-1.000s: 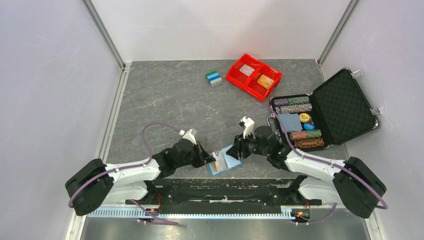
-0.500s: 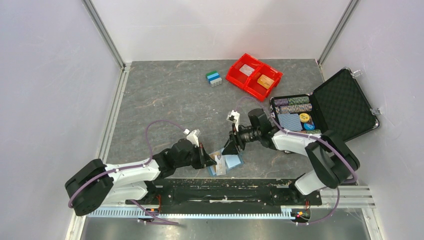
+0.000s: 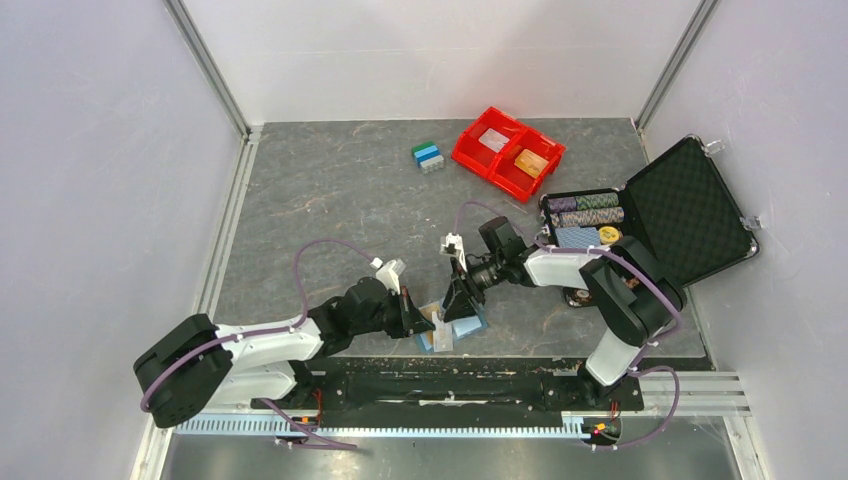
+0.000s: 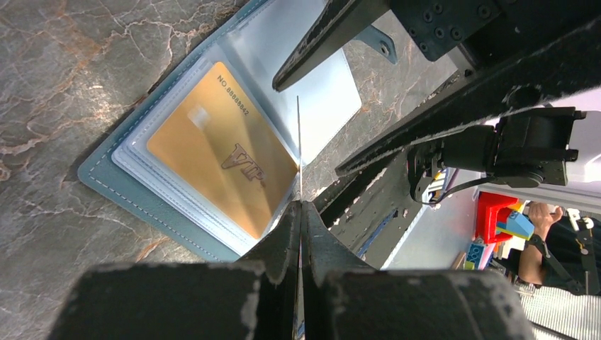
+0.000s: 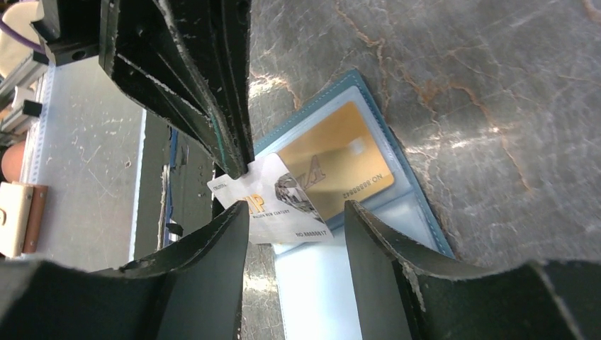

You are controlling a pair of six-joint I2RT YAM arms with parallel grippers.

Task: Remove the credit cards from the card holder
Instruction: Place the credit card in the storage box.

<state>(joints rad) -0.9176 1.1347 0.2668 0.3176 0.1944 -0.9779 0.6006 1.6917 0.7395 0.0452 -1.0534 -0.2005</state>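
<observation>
The light-blue card holder [image 3: 468, 322] lies spread open on the table near the front edge. An orange credit card [image 4: 220, 159] sits in one clear pocket of the card holder [image 4: 135, 185]. My left gripper [image 4: 301, 205] is shut on a whitish-grey credit card [image 5: 283, 205], which shows edge-on as a thin line in the left wrist view and is held just above the holder. My right gripper [image 5: 296, 207] stands open over the holder's empty panel [image 5: 319, 290], its fingers either side of the grey card without touching it. In the top view the left gripper [image 3: 422, 318] and right gripper [image 3: 456, 300] almost meet.
A red two-compartment bin [image 3: 507, 152] with small cards in it stands at the back. A blue-green block [image 3: 428, 156] sits left of it. An open black case [image 3: 690, 205] with poker chips and a card deck lies at the right. The black base rail [image 3: 440, 385] runs just in front of the holder.
The right arm has swung round, keeping its gripper over the holder with the jaws a little wider. The left gripper stays shut on the grey card, held just above the holder.
</observation>
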